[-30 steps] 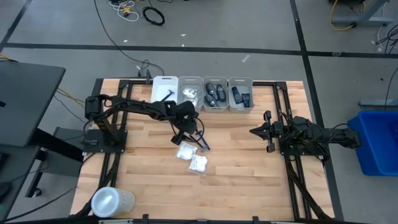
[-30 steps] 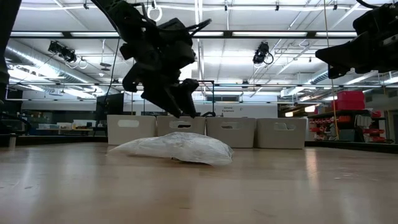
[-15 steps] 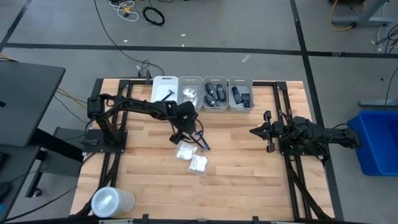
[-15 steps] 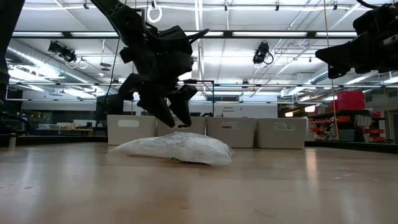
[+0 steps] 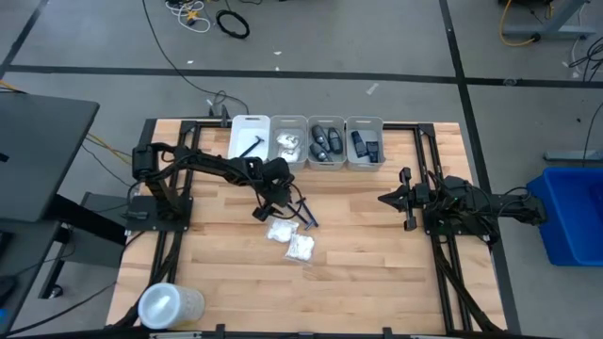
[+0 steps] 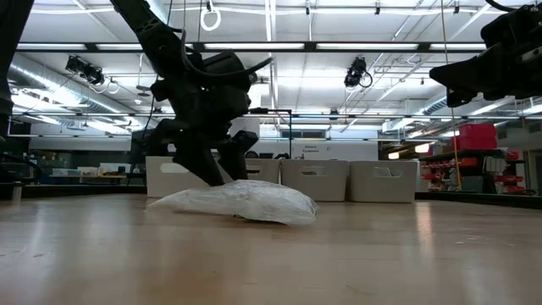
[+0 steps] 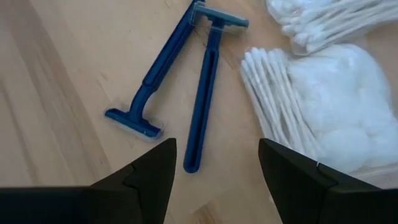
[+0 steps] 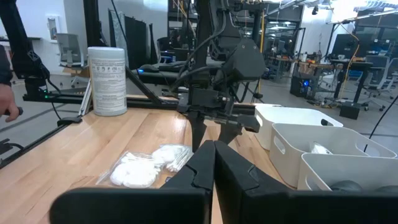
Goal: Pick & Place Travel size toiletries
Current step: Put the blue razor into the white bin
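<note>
Two dark blue razors (image 7: 205, 87) (image 7: 152, 84) lie flat on the wooden table, next to two white crinkly packets of cotton items (image 7: 317, 106). In the high view the razors (image 5: 306, 218) lie mid-table, with the packets (image 5: 281, 231) (image 5: 301, 248) just nearer. My left gripper (image 7: 214, 168) hangs open low over the razors, slanting down. One razor's handle end lies between its fingertips, and nothing is touched. It also shows in the high view (image 5: 275, 205) and the low view (image 6: 212, 165). My right gripper (image 5: 403, 200) waits shut at the table's right.
Several white bins (image 5: 250, 141) (image 5: 288, 141) (image 5: 326, 143) (image 5: 364, 143) line the far edge, some holding small dark items. A large white lidded canister (image 5: 170, 306) stands at the near left corner. Bare wood lies between the packets and my right arm.
My left gripper has sunk toward the table over the razors and drifted slightly toward the table's left, staying open. The razors and packets have not moved.
</note>
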`<state>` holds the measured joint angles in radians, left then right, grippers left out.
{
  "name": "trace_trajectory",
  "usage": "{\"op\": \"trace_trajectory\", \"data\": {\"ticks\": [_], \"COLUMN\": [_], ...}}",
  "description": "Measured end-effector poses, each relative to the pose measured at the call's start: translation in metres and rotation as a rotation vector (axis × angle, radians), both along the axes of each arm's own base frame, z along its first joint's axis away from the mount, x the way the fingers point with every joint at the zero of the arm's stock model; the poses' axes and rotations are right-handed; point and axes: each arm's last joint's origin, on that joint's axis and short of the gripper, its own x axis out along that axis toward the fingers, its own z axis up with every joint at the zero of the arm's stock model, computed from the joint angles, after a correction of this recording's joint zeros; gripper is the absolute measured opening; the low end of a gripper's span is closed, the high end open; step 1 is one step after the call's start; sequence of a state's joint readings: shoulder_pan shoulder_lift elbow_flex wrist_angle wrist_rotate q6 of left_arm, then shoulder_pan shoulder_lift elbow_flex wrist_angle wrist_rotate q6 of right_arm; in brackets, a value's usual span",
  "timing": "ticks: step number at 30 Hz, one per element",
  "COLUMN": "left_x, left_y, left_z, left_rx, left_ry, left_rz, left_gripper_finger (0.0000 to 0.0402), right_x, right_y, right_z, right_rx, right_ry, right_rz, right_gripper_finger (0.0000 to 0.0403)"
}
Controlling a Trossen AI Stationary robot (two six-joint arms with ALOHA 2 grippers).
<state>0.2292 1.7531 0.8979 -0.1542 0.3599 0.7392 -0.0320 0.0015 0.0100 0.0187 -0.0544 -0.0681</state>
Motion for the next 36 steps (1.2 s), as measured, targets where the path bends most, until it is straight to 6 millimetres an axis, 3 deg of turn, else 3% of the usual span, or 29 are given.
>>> {"op": "trace_trajectory", "data": {"ticks": [18,27,36], "left_x": [0.0,0.007,0.006], "left_y": [0.008,0.013,0.018], "left_z": [0.001,-0.019,-0.02], "left_rx": [-0.043,-0.072,-0.081], "left_ry": [-0.049,-0.046,-0.04], "left_rz": [0.007,0.012,0.028], "left_gripper_finger": [0.0235,0.0235,0.0235], "right_x": [0.0,0.0,0.0], "right_y": [0.0,0.0,0.0], "right_z": [0.0,0.0,0.0], "right_rx": [0.0,0.0,0.0], "right_ry": [0.0,0.0,0.0], "right_rz": [0.0,0.0,0.0], "right_gripper_finger": [0.0014,0.0014,0.0014]}}
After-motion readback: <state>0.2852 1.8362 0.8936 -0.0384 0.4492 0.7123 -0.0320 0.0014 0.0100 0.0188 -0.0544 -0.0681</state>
